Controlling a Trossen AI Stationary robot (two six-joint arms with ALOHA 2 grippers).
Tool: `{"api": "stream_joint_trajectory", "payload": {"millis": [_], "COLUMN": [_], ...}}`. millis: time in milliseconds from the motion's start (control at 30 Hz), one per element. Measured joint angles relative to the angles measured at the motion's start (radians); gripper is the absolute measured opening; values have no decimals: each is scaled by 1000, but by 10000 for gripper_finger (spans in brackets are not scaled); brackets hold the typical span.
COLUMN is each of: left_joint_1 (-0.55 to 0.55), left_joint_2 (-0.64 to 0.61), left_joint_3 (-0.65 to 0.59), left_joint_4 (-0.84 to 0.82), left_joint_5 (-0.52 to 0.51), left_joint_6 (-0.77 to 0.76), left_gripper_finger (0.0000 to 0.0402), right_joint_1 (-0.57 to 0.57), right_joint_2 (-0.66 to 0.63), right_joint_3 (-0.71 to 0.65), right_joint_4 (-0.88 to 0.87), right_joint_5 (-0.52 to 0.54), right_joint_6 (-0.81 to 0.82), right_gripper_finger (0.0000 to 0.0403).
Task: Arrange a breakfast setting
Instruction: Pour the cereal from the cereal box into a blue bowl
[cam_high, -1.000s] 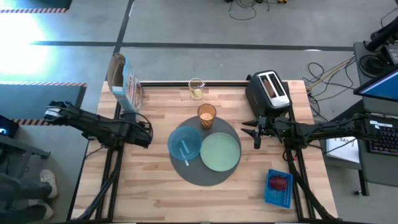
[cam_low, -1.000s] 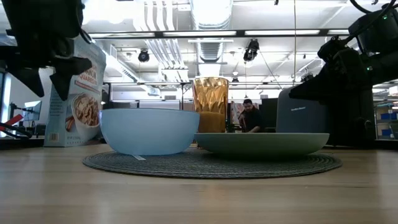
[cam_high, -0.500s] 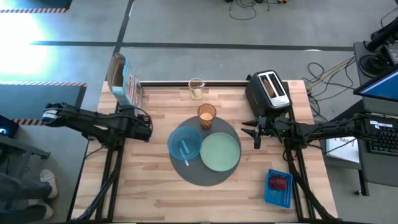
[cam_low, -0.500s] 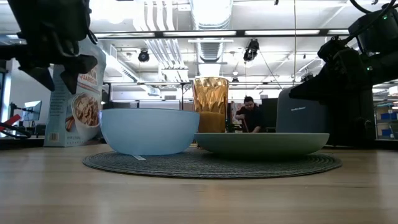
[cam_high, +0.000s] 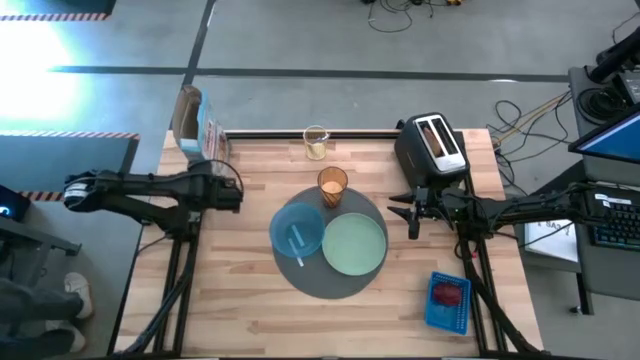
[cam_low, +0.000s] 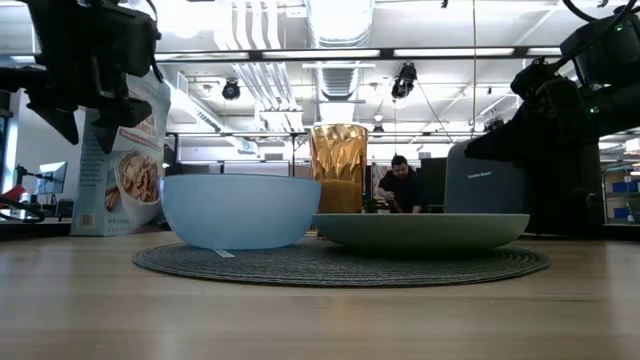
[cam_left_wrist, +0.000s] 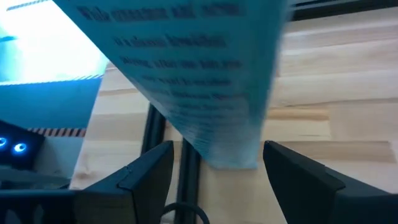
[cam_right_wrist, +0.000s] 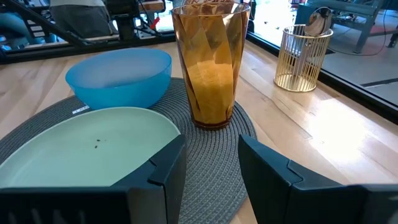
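The mat (cam_high: 333, 248) lies at the middle of the table (cam_high: 250, 315). On it the bowl (cam_high: 297, 229) sits to the left with the spoon (cam_high: 296, 245) inside, and the plate (cam_high: 354, 244) sits to the right, rim just beside the bowl's. The tumbler (cam_high: 332, 186) stands upright on the mat's far edge, behind the gap between bowl and plate. In the right wrist view it holds an orange liquid (cam_right_wrist: 211, 87).

Farther back, near the table's far edge, stands a small wire holder (cam_high: 315, 143). The toaster (cam_high: 431, 150) is at the far right, a toast slice (cam_high: 433, 131) in its slot. A blue basket (cam_high: 447, 301) at the near right holds the red fruit (cam_high: 449, 293).

The cereal box (cam_high: 199, 131) stands at the far left corner. The left gripper (cam_left_wrist: 214, 165) is right at the box's near side, its jaws spread wide on either side of the box's edge, not gripping it.

The right gripper (cam_high: 405, 212) hovers in front of the toaster, just right of the mat, jaws parted and holding nothing.
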Motion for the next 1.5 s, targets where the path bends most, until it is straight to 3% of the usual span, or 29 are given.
{"api": "stream_joint_trajectory", "payload": {"millis": [300, 467, 767, 933, 1167, 1500], "left_joint_1": [101, 125, 147, 147, 146, 155], "left_joint_2": [0, 6, 10, 10, 9, 17], "left_joint_3": [-25, -76, -182, -301, -438, -457], "left_joint_4": [71, 149, 292, 413, 628, 727], "left_joint_5": [32, -12, -74, -94, -235, -375], "left_joint_6": [129, 154, 113, 35, 12, 20], "left_gripper_finger": [239, 242, 243, 243, 243, 243], "right_joint_1": [0, 0, 0, 0, 0, 0], "right_joint_2": [0, 0, 0, 0, 0, 0], "right_joint_3": [0, 0, 0, 0, 0, 0], "right_joint_4": [0, 0, 0, 0, 0, 0], "right_joint_5": [0, 0, 0, 0, 0, 0], "right_joint_6": [1, 0, 1, 1, 0, 0], "right_gripper_finger": [134, 134, 134, 134, 134, 134]}}
